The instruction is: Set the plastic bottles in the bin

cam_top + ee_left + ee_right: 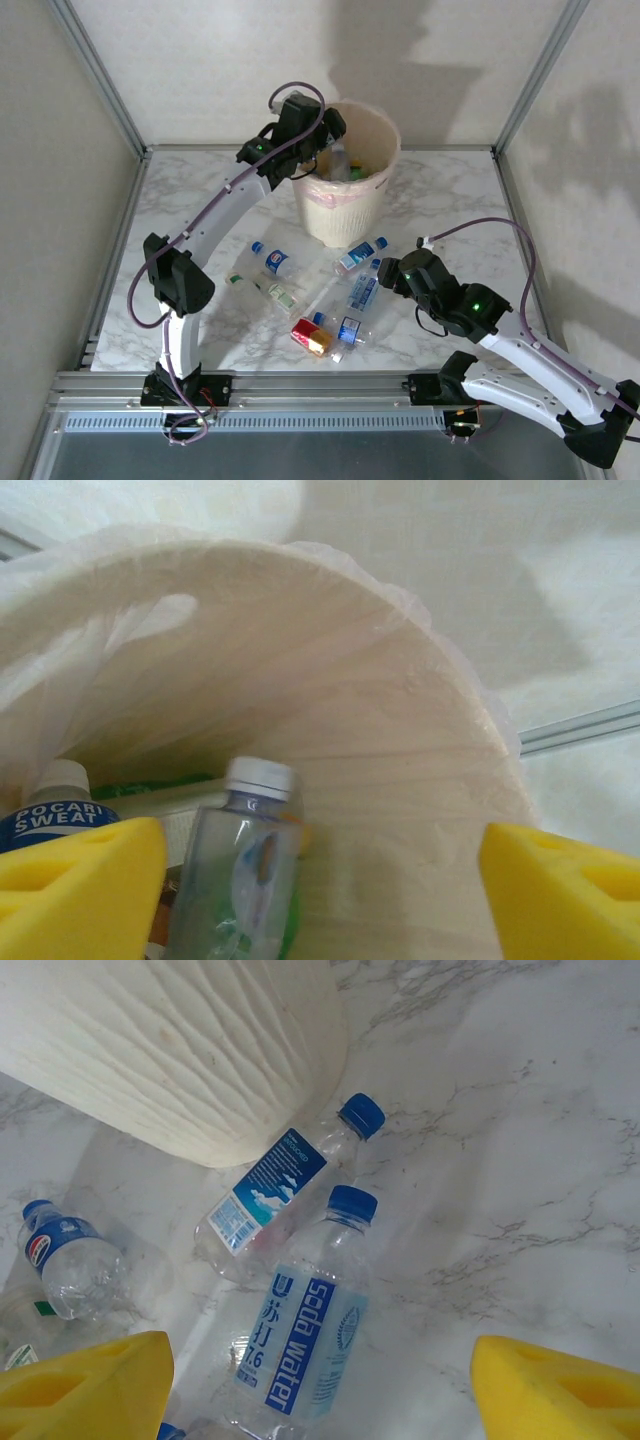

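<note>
Hovering over bin, left end effector gaped, bottles inside. Right end effector stood open; several bottles lay beside bin.

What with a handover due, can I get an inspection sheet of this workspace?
Surface: white marble-patterned tabletop, no spill seen.
Job's things: round cream-white plastic bin with a pinkish liner holds bottles, among them a clear white-capped plastic bottle. Several small bottles lie on the tabletop in front of it, including a clear blue-labelled soda water bottle.
Clutter: a red-and-gold can among the bottles.
Grippers: left gripper over the bin, yellow fingers open. Right gripper low over the soda water bottle, open.
Cables: purple cable looped along each arm.
Surroundings: aluminium frame, pale walls.
</note>
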You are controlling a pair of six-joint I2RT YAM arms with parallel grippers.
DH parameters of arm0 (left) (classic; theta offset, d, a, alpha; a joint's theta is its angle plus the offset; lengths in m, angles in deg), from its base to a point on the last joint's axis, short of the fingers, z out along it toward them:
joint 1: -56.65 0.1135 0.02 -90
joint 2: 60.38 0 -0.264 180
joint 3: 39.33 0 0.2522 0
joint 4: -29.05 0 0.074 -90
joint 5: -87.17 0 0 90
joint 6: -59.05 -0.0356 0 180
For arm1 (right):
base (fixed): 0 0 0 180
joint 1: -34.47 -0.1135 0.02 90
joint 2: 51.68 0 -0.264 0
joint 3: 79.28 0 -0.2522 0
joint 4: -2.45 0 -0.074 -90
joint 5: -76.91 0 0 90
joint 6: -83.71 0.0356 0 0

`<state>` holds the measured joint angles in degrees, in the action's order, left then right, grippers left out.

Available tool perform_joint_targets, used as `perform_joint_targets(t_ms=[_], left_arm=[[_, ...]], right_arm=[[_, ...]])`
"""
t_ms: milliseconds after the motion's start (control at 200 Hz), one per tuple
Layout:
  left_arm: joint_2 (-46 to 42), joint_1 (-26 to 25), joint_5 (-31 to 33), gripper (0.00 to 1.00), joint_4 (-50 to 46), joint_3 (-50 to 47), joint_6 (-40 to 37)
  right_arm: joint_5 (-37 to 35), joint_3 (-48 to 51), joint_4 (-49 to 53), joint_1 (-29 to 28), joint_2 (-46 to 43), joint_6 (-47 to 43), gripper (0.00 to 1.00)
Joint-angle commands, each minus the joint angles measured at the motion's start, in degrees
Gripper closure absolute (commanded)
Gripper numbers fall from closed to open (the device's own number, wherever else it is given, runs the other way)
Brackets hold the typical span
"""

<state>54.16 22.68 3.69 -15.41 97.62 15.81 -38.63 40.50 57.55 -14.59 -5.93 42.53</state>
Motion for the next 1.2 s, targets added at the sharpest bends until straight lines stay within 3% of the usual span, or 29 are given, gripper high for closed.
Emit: perform_joint_targets(t_ms=[0,80,285,596,926,1197], left_arm=[[-1.0,-1.1,3.2,0.10,-1.8,2.6,-1.5],[-3.1,-1.5,4.4,0.03,-2.1,2.8,-2.7],[-12.2,-2.4,8.3,0.01,-2.6,-0.4,-8.8],[-36.9,-2.2,9.7,0.01,8.6,-30.6,-13.4],[-58.0,-2.0,10.5,0.00,11.5,-58.6,-9.7],[-62.1,1.2,12.1,0.00,4.2,-65.0,-4.0]], right_arm=[[-1.2,0.2,-0.5,-0.3,-0.7,0.9,0.20],[-0.6,0.1,-0.8,-0.4,-0.3,1.1,0.18],[1.4,0.8,-2.8,-0.4,2.9,1.3,0.14],[4.5,3.4,-4.8,-0.7,8.3,4.0,0.10],[9.0,5.6,-11.7,-0.7,18.0,5.9,0.03],[10.7,4.0,-14.8,-1.3,27.5,7.0,0.04]])
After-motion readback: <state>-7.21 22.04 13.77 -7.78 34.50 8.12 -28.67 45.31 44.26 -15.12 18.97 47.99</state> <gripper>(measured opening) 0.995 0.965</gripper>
